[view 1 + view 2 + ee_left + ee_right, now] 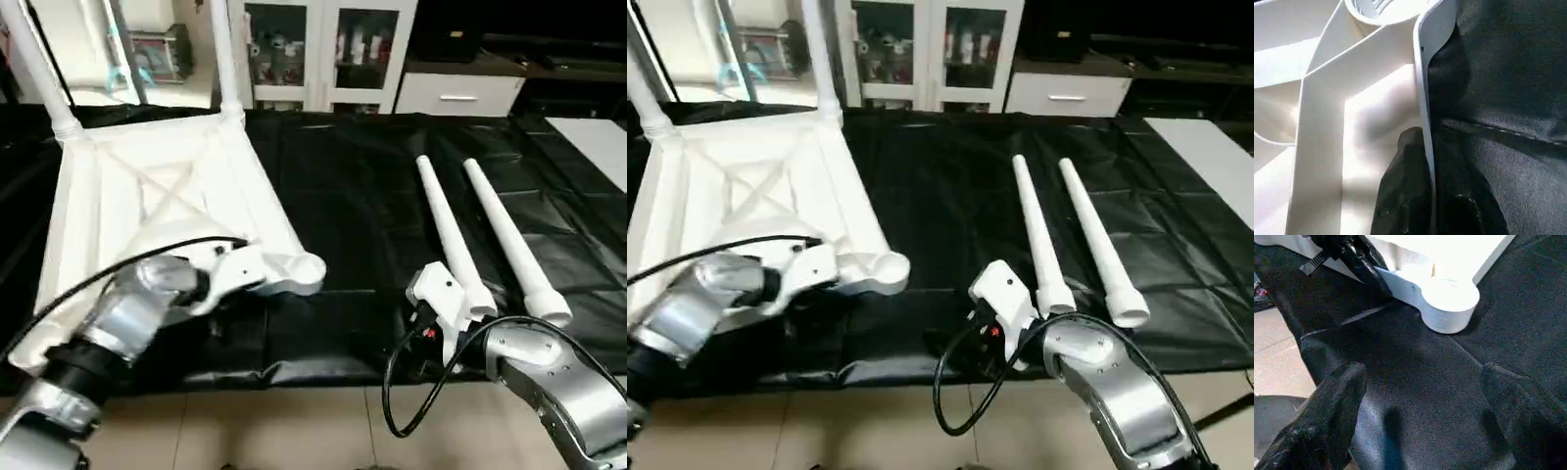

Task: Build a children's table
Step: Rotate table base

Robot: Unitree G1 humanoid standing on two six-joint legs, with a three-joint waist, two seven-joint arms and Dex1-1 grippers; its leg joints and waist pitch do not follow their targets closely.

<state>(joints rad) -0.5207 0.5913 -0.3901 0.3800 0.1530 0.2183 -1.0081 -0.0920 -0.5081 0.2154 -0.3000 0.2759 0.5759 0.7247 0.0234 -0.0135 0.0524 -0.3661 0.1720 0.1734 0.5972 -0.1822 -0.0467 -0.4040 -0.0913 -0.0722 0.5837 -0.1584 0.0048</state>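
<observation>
1 tabletop (147,196), 2 fitted legs (223,59), 2 loose legs (446,230).

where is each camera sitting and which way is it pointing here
Left eye view: on the head, looking forward and down at the table top, two loose legs on the black sheet, both silver forearms.
Right eye view: same head, a little to the side; same scene.
Left wrist view: along the left gripper, its fingers shut on the top's side wall.
Right wrist view: along the open right gripper over the sheet.
Shared: the top's corner socket, also in both eye views.
</observation>
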